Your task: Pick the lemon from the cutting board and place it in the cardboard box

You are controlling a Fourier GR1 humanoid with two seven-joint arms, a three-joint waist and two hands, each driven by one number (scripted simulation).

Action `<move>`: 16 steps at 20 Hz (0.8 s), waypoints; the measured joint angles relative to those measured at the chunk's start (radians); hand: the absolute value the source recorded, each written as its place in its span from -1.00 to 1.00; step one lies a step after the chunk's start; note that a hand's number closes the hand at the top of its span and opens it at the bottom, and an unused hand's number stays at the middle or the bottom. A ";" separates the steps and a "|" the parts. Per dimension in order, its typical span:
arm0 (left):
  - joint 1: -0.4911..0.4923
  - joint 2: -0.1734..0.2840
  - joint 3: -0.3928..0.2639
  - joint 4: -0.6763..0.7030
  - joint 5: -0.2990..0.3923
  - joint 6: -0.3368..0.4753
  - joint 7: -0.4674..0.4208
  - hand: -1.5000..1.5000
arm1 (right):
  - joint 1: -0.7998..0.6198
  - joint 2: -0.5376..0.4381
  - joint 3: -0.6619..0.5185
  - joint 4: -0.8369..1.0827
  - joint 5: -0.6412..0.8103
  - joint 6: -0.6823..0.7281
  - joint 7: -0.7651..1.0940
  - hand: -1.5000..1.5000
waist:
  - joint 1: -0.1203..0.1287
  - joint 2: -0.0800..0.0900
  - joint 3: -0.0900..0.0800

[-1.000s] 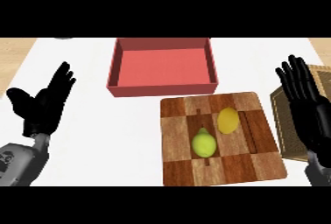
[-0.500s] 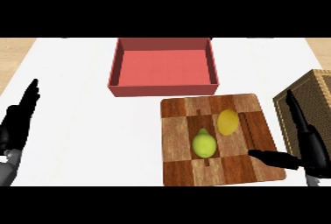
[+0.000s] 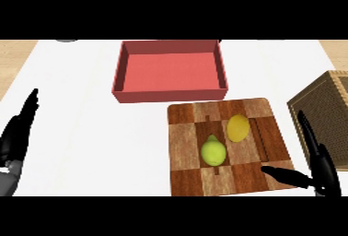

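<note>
We see two fruits on the wooden cutting board [image 3: 228, 147]: a yellow lemon [image 3: 238, 127] and, at its 7 o'clock, a greener one [image 3: 212, 150]. Both lie free. Our right hand [image 3: 314, 171] stands edge-on at the board's 4 o'clock corner, fingers straight, thumb spread toward the fruit, holding nothing; we judge it poised to close in. The red box [image 3: 170, 94] waits open at the board's 11 o'clock. Our left hand [image 3: 16, 136] rests at the far left, fingers straight, empty. A woven basket [image 3: 326, 108] sits at 3 o'clock.
</note>
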 measured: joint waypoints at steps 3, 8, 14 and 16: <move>0.014 -0.005 -0.003 -0.015 -0.008 0.003 0.002 0.00 | -0.007 -0.085 0.018 -0.004 0.099 -0.029 0.100 -1.00 | 0.004 -0.002 -0.001; -0.001 -0.010 0.010 0.008 -0.015 -0.012 -0.007 0.00 | -0.067 -0.191 0.103 -0.067 0.249 0.030 0.359 -1.00 | 0.004 -0.002 -0.003; 0.016 -0.012 0.016 -0.008 -0.029 -0.019 -0.006 0.00 | -0.160 -0.247 0.207 -0.135 0.383 0.188 0.681 -1.00 | 0.012 -0.003 -0.003; 0.011 -0.006 0.028 -0.006 -0.030 -0.033 -0.004 0.00 | -0.209 -0.238 0.228 -0.155 0.400 0.261 0.772 -1.00 | 0.011 -0.003 -0.002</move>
